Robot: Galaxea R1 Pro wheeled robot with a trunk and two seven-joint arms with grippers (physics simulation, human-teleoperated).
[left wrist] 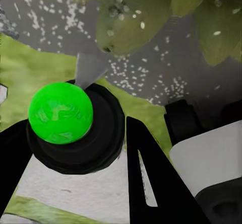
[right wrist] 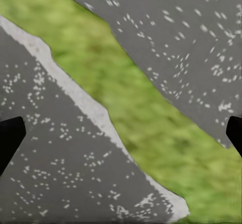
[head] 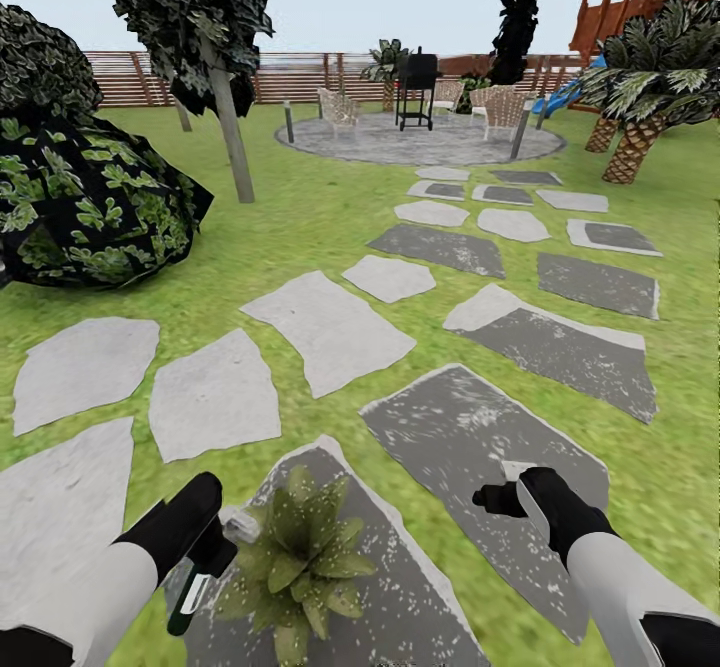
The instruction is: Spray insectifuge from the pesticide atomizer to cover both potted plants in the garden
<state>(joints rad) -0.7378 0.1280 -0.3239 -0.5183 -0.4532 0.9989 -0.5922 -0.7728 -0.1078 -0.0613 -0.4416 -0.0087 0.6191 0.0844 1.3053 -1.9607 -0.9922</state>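
Down at the bottom of the head view, one potted plant (head: 297, 557) sits on a dark stone slab (head: 400, 597) with the left gripper (head: 205, 547) just to its left, clamped on one pesticide atomizer (head: 190, 592), and the right gripper (head: 515, 497) at lower right over another grey slab (head: 480, 427). In the left wrist view the atomizer's (left wrist: 60, 113) green ball top sits left of centre between black fingers (left wrist: 146, 178), with the plant's leaves (left wrist: 136, 27) across the top. In the right wrist view two black fingertips (right wrist: 10, 138) sit at opposite edges, jaws wide apart, above two slabs (right wrist: 55, 158) split by one grass strip (right wrist: 136, 103).
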